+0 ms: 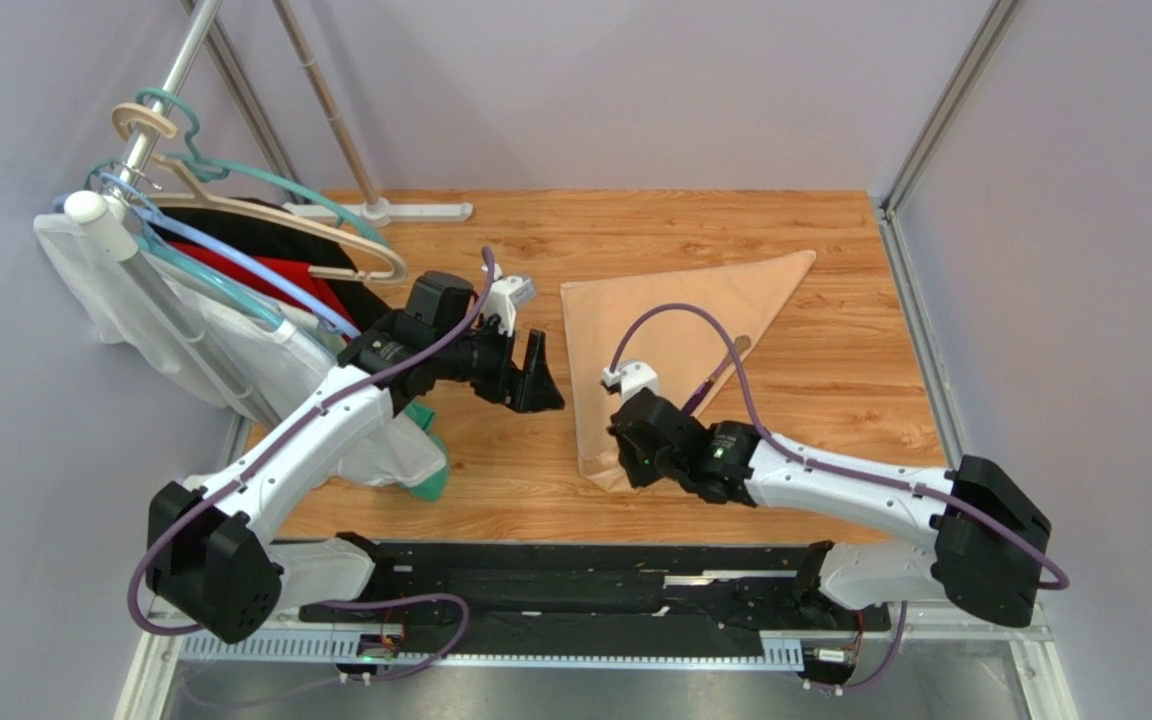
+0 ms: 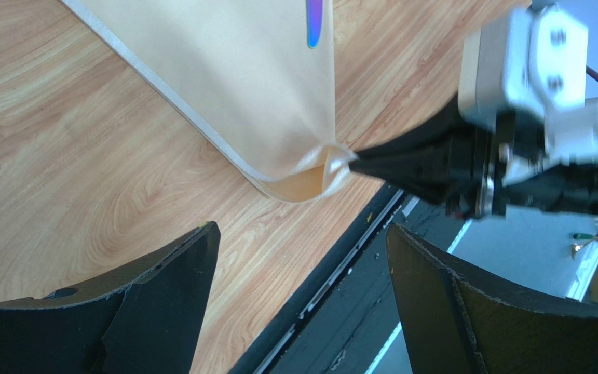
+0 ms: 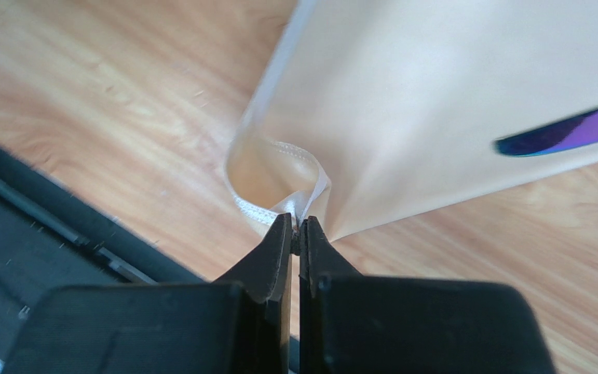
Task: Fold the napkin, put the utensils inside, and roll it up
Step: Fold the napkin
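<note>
From where I stand, the napkin (image 1: 687, 308) lies on the wooden desk (image 1: 838, 390), a little right of centre. It is folded into a triangle, with one long point reaching to the far right and another corner pointing toward the near edge. The right claw (image 3: 296, 234) has that near corner: its two black fingers are clenched together on the hemmed tip, and the cloth just behind them bulges up into a small open loop, lifted off the wood. The rest of the napkin lies flat.

A purple utensil (image 3: 567, 132) rests on top of the cloth, farther in from the pinched corner. Only its shiny end shows in the wrist views, so I cannot tell which piece of cutlery it is.

The left claw (image 2: 302, 234) hovers just left of the napkin, over bare wood. It is spread wide and released, with nothing between its fingers, and it faces across toward the pinched corner and the right claw — near them but touching neither.

Along the near edge of the desk runs the black rail (image 1: 582, 578) that carries the arm bases. At the far left, well apart from the napkin, white, red and black garments (image 1: 237, 300) hang on hangers (image 1: 177, 150) from a rack.
</note>
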{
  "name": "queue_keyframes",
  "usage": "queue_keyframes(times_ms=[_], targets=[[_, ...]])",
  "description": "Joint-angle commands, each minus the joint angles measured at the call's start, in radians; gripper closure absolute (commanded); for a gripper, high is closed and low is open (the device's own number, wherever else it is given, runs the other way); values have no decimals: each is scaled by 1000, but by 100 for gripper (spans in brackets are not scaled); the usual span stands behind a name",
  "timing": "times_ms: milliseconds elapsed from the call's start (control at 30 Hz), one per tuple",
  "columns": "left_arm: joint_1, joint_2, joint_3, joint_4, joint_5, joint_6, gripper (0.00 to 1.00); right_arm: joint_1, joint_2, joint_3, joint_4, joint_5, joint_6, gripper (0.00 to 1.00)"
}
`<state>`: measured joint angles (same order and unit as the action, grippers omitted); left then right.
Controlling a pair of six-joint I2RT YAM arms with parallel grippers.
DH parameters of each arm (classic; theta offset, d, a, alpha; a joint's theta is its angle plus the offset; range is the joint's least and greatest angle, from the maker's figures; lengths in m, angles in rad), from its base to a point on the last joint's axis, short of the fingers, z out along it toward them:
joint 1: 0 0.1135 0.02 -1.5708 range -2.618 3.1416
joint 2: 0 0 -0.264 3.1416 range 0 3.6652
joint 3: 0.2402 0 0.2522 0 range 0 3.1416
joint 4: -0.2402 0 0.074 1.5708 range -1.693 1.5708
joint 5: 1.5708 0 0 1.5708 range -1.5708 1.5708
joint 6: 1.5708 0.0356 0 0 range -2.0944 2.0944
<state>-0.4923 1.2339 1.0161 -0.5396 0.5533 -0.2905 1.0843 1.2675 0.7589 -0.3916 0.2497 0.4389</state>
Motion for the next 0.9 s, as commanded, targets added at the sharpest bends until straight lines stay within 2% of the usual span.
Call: queue_keyframes(times_ms=[0, 600, 867], targets=[[37, -10, -19, 13, 36, -9, 12, -98, -11, 40, -7, -3, -52, 100], [37, 25, -21, 17, 91, -9, 12, -434, 43, 85, -43, -101, -86, 100], [37, 42, -22, 13, 106, -6, 12, -541, 88, 128, -53, -113, -135, 100]])
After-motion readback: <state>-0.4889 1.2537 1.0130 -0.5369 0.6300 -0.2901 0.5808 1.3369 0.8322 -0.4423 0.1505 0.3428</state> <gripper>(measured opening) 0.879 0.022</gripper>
